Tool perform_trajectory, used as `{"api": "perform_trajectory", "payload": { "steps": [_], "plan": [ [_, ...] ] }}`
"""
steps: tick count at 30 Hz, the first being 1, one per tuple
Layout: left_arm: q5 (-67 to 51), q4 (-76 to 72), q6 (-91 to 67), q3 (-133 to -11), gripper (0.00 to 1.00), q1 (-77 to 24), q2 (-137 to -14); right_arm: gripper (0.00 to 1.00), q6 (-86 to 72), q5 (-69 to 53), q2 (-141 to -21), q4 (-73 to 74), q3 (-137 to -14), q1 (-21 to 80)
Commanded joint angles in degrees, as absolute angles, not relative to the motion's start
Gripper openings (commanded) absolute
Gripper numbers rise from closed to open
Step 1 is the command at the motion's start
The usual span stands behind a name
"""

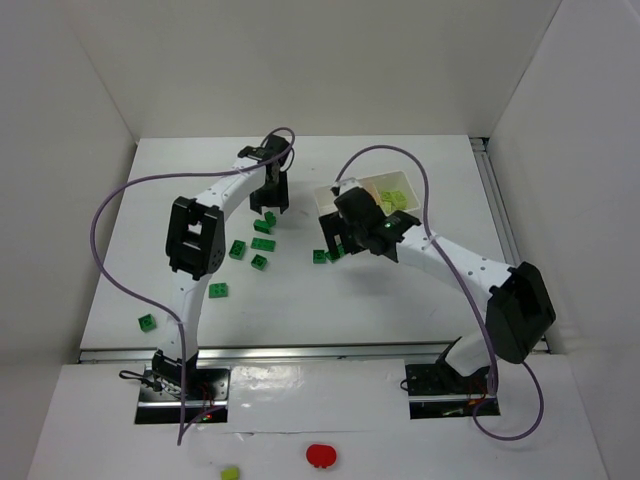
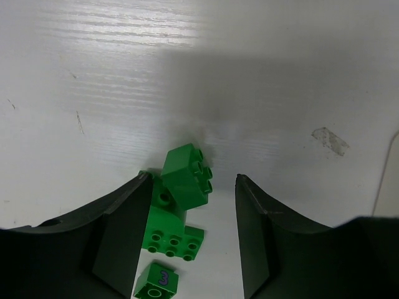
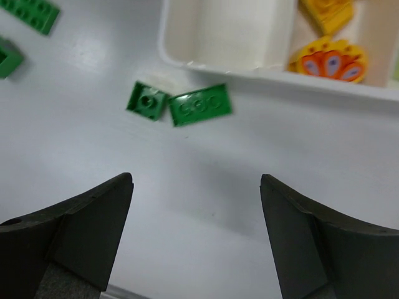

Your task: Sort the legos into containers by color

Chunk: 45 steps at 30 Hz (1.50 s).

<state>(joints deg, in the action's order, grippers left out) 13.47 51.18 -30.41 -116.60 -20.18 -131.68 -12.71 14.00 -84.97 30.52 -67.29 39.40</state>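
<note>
Jaws of the left gripper (image 2: 193, 237) stand apart around a tilted green brick (image 2: 187, 174) with a gap at the right finger. Only this wrist view shows the flat green brick (image 2: 174, 240) under it and the purple "3" on a small green brick (image 2: 158, 280) nearer the camera. The right gripper (image 3: 196, 237) is wide open and empty above the table, with two green bricks (image 3: 201, 104) just beside the white tray (image 3: 212, 62), where an empty compartment adjoins one holding orange pieces (image 3: 330, 56). The top view alone shows loose green bricks (image 1: 240, 250) mid-table, a lone green brick (image 1: 147, 321) toward the near left corner, and pale yellow-green bricks (image 1: 395, 200) in the tray toward the far right corner.
</note>
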Motion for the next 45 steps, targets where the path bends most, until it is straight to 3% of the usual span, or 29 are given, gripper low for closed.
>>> {"api": "perform_trajectory", "payload": {
  "steps": [1,3,9,18,23,24,25,34,38,45],
  "plan": [
    [15.21,52.99,-31.64,-117.43,0.65,-20.30,-132.10,0.91,-17.48,11.51,-83.41,30.15,-65.40,42.70],
    [14.60,53.00,-32.17,-116.55,0.65,-20.30,-132.10,0.91,-20.03,13.53,-83.41,29.62,-64.78,43.85],
    [12.31,52.21,-31.65,-116.62,0.45,-20.82,-133.15,0.91,-21.45,19.15,-83.94,30.15,-66.01,44.38],
    [11.16,52.73,-30.41,-119.27,0.54,-20.83,-135.43,0.91,-19.60,23.02,-81.04,32.34,-67.85,40.70],
    [9.94,52.73,-29.71,-119.27,0.32,-20.83,-133.60,0.91,-18.90,25.22,-80.51,32.96,-68.90,39.64],
    [9.93,52.73,-29.19,-119.27,0.21,-20.83,-131.77,0.91,-18.90,26.18,-79.99,33.74,-68.91,39.64],
    [9.41,52.73,-29.18,-119.79,0.18,-21.44,-130.70,0.91,-18.29,27.76,-79.98,33.75,-68.91,38.33],
    [1.77,48.09,-27.33,-120.49,0.18,-24.61,-119.19,0.91,-17.14,24.87,-75.76,34.28,-67.77,29.62],
    [-3.68,46.68,-25.49,-125.06,0.19,-26.80,-120.22,0.91,-18.28,22.95,-73.48,34.28,-67.24,29.62],
    [-3.16,47.90,-24.96,-135.96,0.24,-31.02,-129.19,0.89,-18.28,15.05,-72.16,33.94,-64.96,31.63]
  ]
}}
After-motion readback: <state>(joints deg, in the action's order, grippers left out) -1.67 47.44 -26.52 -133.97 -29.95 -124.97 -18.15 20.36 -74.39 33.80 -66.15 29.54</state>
